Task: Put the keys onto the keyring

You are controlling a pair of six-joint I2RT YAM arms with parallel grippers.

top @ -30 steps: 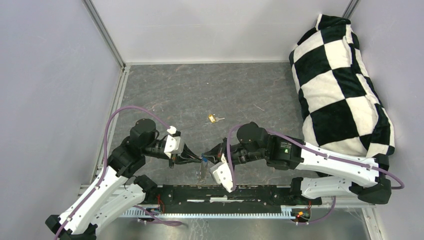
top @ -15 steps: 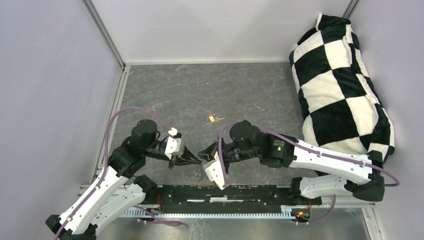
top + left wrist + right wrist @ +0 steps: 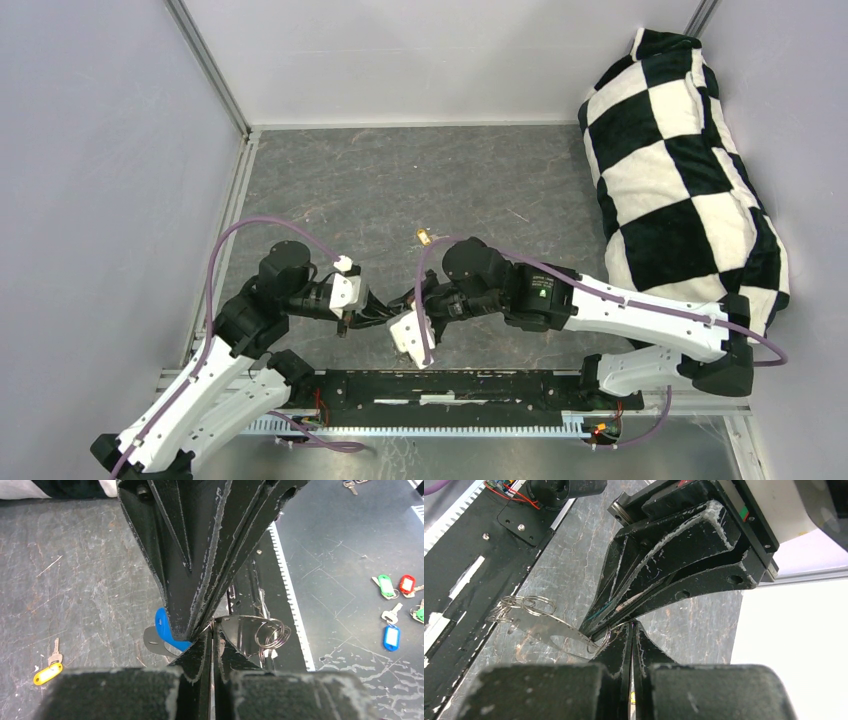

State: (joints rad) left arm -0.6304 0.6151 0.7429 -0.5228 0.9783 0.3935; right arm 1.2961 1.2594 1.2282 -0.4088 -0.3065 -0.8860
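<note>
My left gripper (image 3: 212,635) and right gripper (image 3: 631,626) meet tip to tip near the table's front edge, both shut. The keyring (image 3: 250,618), a thin silver band, comes out between my left fingers and curves right to a bunch of wire rings (image 3: 271,632). In the right wrist view the keyring (image 3: 559,625) runs left from the same meeting point. The blue key's head (image 3: 167,630) sticks out just under the right gripper's fingertips and seems pinched there. The gold key (image 3: 424,236) lies on the table behind my right arm; its yellow head (image 3: 47,673) shows in the left wrist view.
A black-and-white checkered cushion (image 3: 680,170) fills the right side of the table. A black rail (image 3: 450,390) runs along the near edge below the grippers. Beyond that edge lie loose keys with green (image 3: 384,586), red (image 3: 406,584) and blue (image 3: 391,637) tags.
My right arm has swung left and slightly away from me, pushing its gripper closer against the left one. The left arm has barely moved. Both grippers stayed shut.
</note>
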